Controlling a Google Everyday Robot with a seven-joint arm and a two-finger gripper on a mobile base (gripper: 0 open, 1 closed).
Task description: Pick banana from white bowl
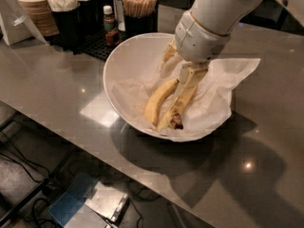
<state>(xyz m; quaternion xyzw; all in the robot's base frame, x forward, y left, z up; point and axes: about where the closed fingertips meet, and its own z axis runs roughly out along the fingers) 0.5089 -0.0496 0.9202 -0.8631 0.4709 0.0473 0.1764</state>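
- Reaching into the white bowl (118, 65), the gripper (190, 80) sits at the upper end of the banana (179, 109).
- The banana lies on crinkled paper (213, 103) inside the bowl, just beside a brighter banana (156, 101).
- Grip state: part open; cannot tell whether it is moving.

Gripper (184, 74): in white bowl (124, 63), over banana (182, 106); banana's upper end is hidden by it.
Arm (223, 8): cut off at top edge.

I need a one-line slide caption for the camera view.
Tool inside the white bowl, above the bruised banana, which lies beside a brighter banana on paper.
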